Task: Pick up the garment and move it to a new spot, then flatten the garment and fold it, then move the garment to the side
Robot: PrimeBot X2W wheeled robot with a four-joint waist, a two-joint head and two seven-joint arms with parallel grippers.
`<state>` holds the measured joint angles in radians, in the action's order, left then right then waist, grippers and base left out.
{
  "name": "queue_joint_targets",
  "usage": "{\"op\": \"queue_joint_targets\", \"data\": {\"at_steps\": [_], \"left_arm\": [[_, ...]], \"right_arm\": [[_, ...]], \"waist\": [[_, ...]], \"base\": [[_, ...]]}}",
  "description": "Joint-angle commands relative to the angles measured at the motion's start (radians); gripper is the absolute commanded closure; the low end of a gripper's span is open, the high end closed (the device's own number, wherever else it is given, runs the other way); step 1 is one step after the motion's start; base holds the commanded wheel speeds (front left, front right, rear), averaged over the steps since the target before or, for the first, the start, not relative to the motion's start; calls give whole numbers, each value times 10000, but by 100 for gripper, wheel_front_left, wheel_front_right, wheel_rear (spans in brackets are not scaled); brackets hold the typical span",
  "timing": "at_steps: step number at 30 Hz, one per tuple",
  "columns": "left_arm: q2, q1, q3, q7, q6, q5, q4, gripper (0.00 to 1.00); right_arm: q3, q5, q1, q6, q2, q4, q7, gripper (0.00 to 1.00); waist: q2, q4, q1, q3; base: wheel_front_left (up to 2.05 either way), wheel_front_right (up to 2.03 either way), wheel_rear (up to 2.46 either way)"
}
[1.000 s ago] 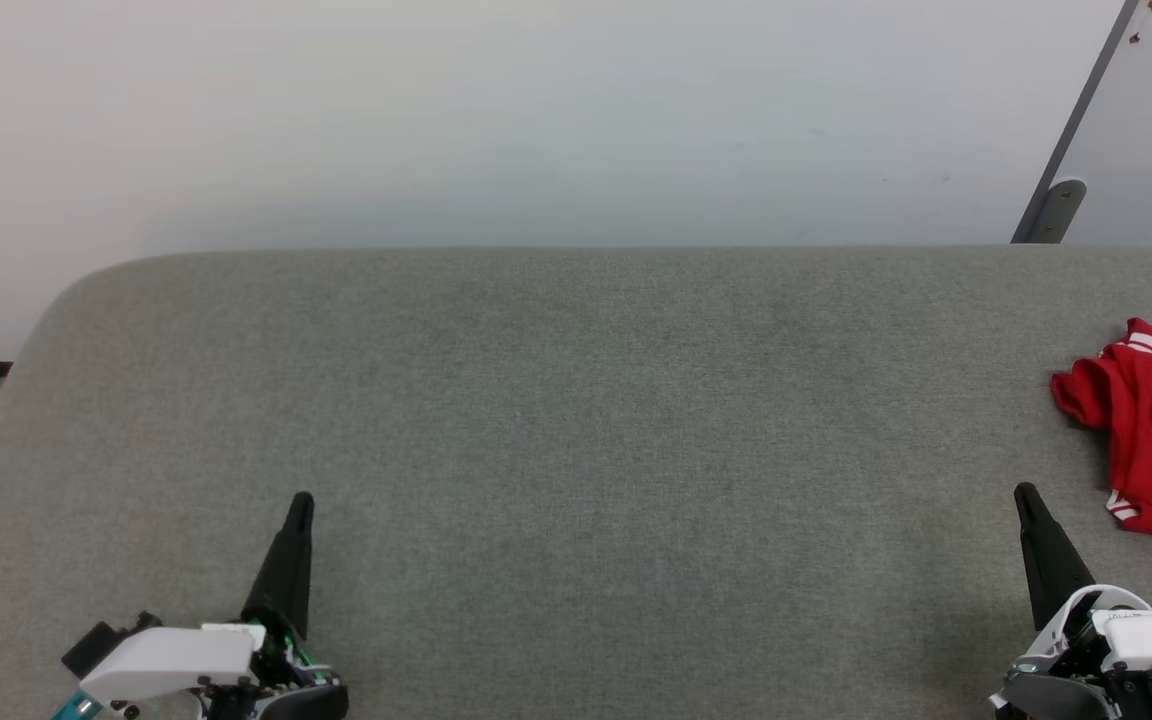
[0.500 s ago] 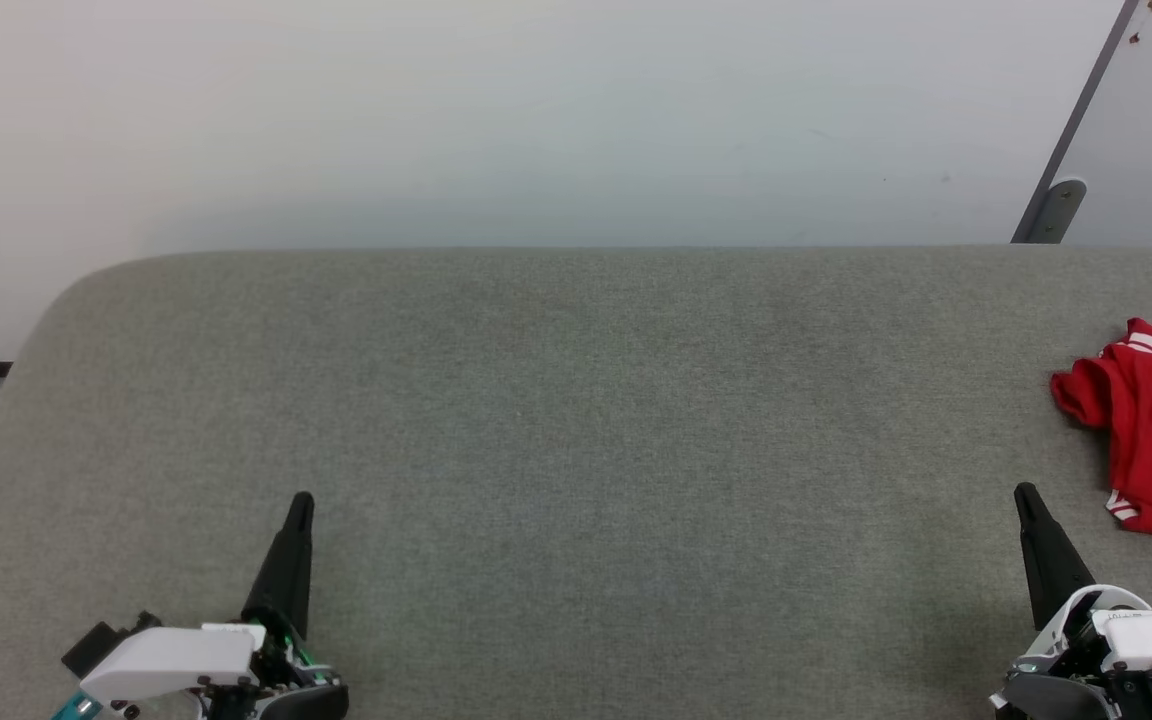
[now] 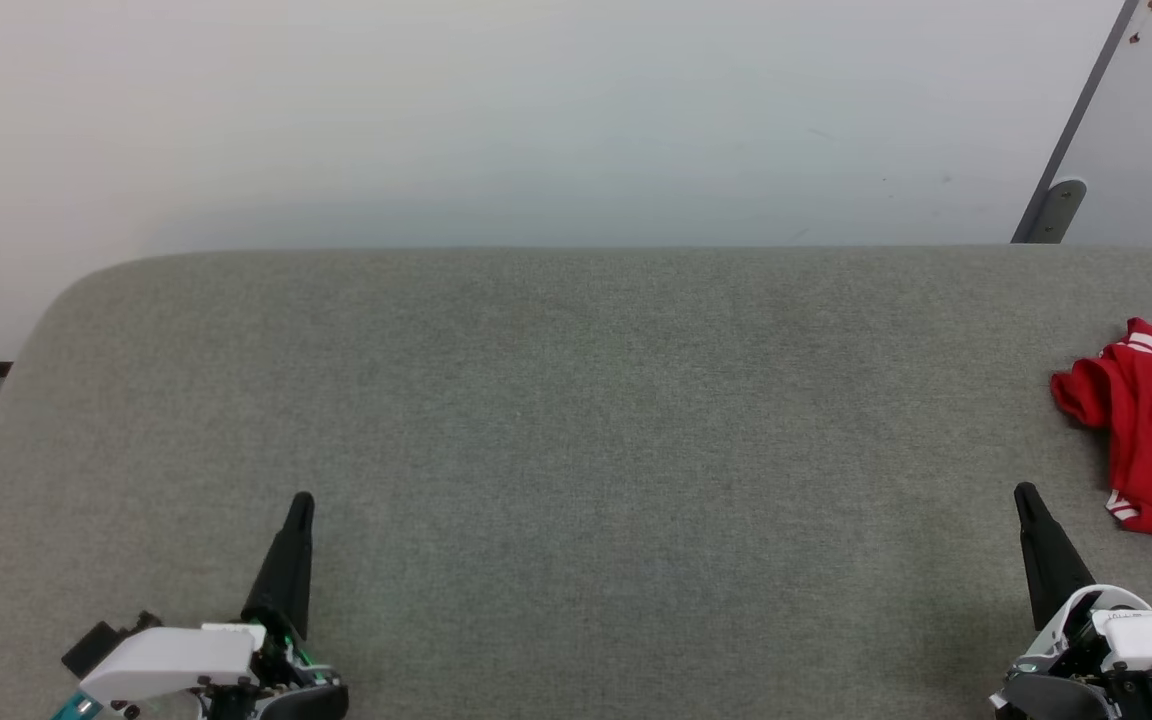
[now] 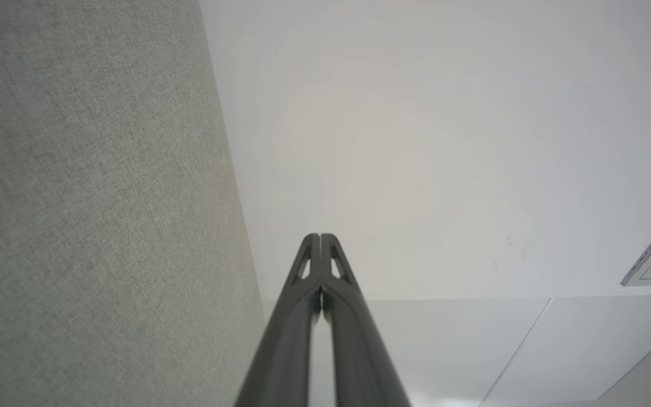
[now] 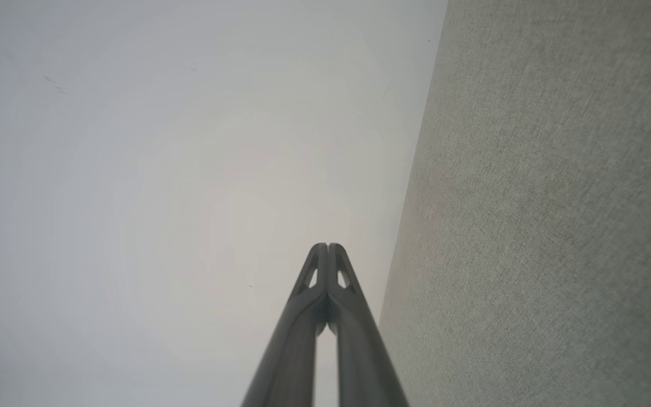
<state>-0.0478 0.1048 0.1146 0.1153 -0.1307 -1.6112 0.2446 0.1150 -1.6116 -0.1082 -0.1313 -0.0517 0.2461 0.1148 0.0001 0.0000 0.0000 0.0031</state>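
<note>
Head view: a crumpled red cloth (image 3: 1151,430) with white stripes lies on the grey table (image 3: 576,420) at the right edge; I cannot tell if it is the garment. The left pincer (image 3: 301,500) and the right pincer (image 3: 1024,492) sit low, closed and empty.
Left wrist view: the left pincer (image 4: 321,236) tips touch.
Right wrist view: the right pincer (image 5: 328,245) tips touch too.

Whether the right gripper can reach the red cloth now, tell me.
Likely yes: the red cloth lies close beside the shut right gripper, with bare table between and nothing in the way.
</note>
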Motion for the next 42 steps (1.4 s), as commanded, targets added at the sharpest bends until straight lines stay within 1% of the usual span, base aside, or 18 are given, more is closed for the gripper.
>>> {"op": "queue_joint_targets", "data": {"at_steps": [1,42], "left_arm": [[-7,84,15,20,0,-25,10,100],[-7,83,12,15,0,-29,9,100]], "right_arm": [[-7,-27,-24,10,36,-20,24,100],[-7,-26,-24,10,36,-20,23,100]], "waist": [[-1,0,0,0],[-1,0,0,0]], "base": [[0,0,0],[0,0,0]]}}
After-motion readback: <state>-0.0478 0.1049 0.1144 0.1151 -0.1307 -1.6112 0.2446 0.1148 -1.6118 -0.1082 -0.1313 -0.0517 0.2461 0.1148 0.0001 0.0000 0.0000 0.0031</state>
